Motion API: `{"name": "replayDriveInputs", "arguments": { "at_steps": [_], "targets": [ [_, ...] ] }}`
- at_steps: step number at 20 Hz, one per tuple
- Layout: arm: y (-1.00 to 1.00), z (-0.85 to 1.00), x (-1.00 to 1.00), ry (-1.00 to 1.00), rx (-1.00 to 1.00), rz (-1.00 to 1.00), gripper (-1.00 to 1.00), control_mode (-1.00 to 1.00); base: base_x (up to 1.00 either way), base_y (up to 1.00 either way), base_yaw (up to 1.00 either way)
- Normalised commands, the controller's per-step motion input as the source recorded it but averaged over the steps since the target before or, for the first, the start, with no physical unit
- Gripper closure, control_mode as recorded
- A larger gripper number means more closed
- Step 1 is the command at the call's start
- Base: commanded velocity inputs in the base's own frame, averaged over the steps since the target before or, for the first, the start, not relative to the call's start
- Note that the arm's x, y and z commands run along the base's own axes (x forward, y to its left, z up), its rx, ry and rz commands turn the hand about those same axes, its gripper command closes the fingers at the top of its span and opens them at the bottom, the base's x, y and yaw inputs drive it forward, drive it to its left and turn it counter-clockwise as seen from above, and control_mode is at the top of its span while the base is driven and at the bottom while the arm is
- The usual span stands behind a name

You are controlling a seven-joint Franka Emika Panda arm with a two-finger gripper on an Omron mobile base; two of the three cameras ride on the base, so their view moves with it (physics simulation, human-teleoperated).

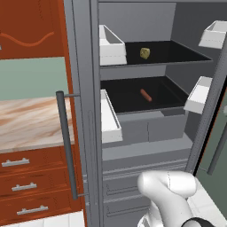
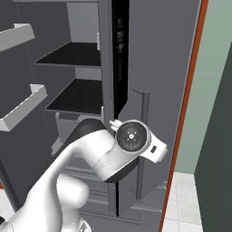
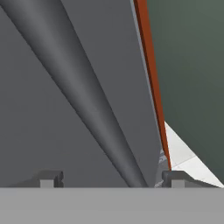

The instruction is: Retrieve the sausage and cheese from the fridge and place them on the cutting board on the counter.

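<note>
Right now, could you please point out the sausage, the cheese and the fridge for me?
sausage (image 1: pixel 146 95), left base view, middle of its body.
cheese (image 1: pixel 145 53), left base view, centre of the chunk.
fridge (image 1: pixel 82 53), left base view, grey door edge.

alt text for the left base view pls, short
Open fridge: the cheese sits on the upper dark shelf, the sausage on the shelf below. White door bins flank the shelves; the marbled counter is at left.

Both base cams face the open fridge (image 1: pixel 146 133) shelves, L & R; hand cam tight on door handle (image 3: pixel 87 96), running 11 to 6.
</note>
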Motion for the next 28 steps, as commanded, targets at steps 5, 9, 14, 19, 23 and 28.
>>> {"name": "replayDriveInputs", "arguments": {
  "at_steps": [5,9,14,19,23,28],
  "targets": [
    [0.22,-0.07,-0.34,0.06,0.1,-0.04,-1.0,-1.0,0.0,0.0,0.0],
    [0.48,0.0,-0.1,0.01,0.08,-0.01,-1.0,-1.0,0.0,0.0,0.0],
    [0.55,0.0,-0.01,0.03,0.05,0.0,-1.0,-1.0,0.0,0.0,0.0],
    [0.56,0.0,0.0,0.06,0.09,-0.04,-1.0,-1.0,0.0,0.0,0.0],
    [0.55,0.0,0.08,0.05,0.12,-0.12,-1.0,-1.0,0.0,0.0,0.0],
    [0.48,0.05,0.26,0.0,0.12,-0.2,-1.0,-1.0,0.0,0.0,0.0]
  ]
}}
